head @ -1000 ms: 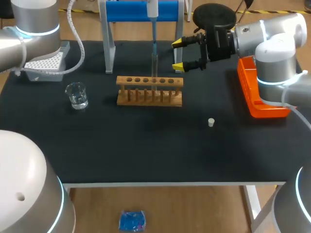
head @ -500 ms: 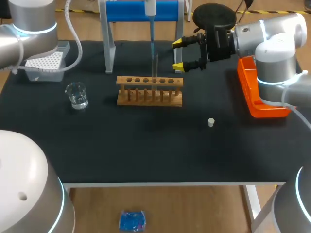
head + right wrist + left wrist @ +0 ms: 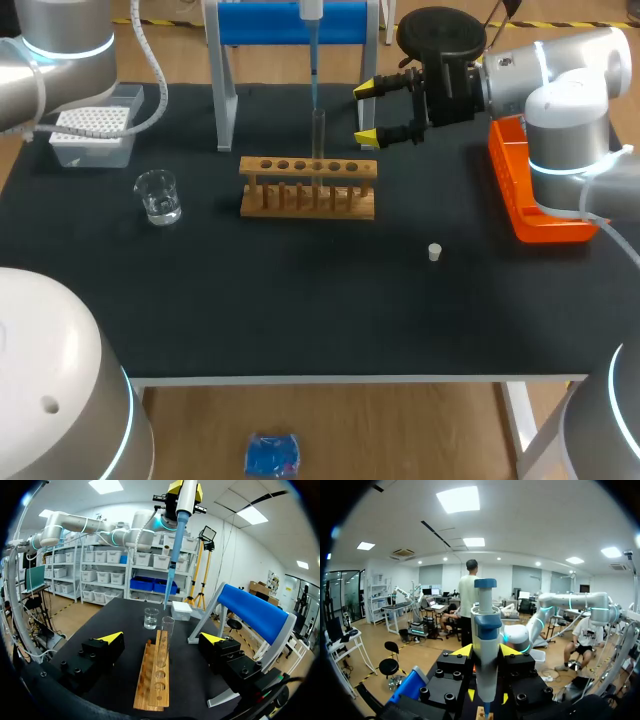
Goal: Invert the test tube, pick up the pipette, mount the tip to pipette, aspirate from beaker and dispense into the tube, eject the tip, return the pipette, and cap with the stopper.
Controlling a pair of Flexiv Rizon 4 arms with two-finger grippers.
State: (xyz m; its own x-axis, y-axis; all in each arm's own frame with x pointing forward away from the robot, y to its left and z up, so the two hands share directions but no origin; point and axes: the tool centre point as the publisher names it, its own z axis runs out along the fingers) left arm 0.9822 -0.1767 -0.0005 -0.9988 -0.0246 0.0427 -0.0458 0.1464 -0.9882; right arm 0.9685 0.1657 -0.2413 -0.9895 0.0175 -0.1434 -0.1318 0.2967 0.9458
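The left gripper (image 3: 486, 652) has its fingers clamped on the body of the pipette (image 3: 485, 630), which hangs upright with its blue tip (image 3: 315, 85) just above the mouth of the test tube (image 3: 319, 135). The tube stands mouth-up in the wooden rack (image 3: 308, 190). At the rack's two o'clock the right gripper (image 3: 367, 112) hangs spread wide, holding nothing. The beaker (image 3: 158, 195) sits at the rack's nine o'clock, the tip box (image 3: 90, 135) at ten and the stopper (image 3: 434, 252) alone at four. I'd say inverting, pickup, tip mounting and aspirating are done and dispensing is in hand. Whether liquid has gone in, I can't make out. Ejecting the tip, returning the pipette to the blue stand (image 3: 290, 25) and capping are left.
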